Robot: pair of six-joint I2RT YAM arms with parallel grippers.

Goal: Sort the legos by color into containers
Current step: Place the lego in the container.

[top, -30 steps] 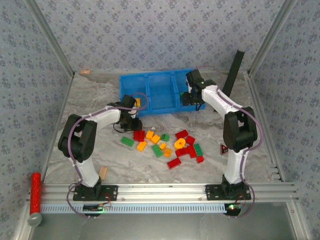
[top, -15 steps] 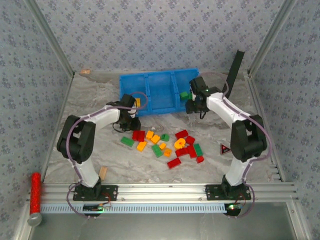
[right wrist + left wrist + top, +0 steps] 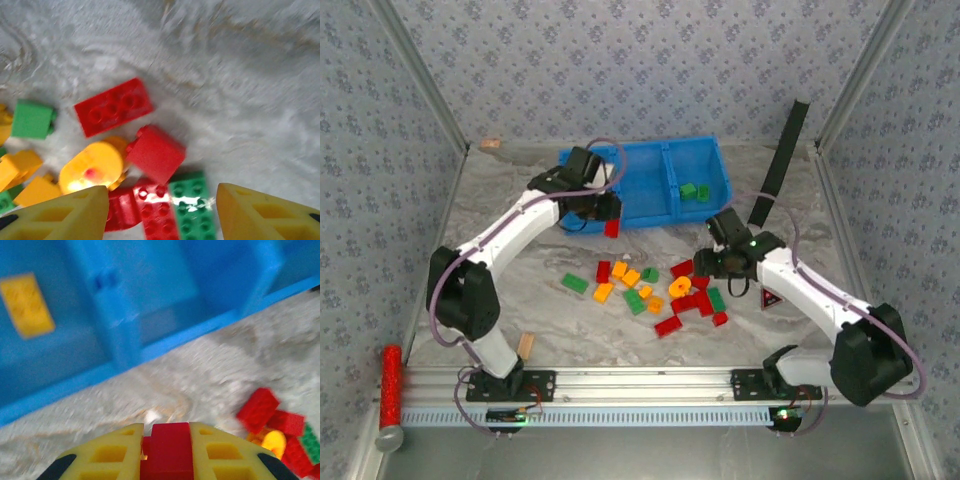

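Hanging just short of the near wall of the blue bin [image 3: 645, 178], the left gripper [image 3: 169, 460] was clamped on a red brick [image 3: 611, 228]. The step in hand looked like delivering red, and the next move called for reaching on over the middle compartment, which looked empty, and letting go. The right gripper [image 3: 161, 195] hovered with its jaws apart and nothing between them over the loose bricks [image 3: 685, 303] on the table [image 3: 520, 200]. I counted three compartments, what looked like two green bricks [image 3: 695, 190] in the right one, one yellow brick [image 3: 27, 305] in the left, and roughly seventeen loose: about seven red, four green, five orange, one round yellow.
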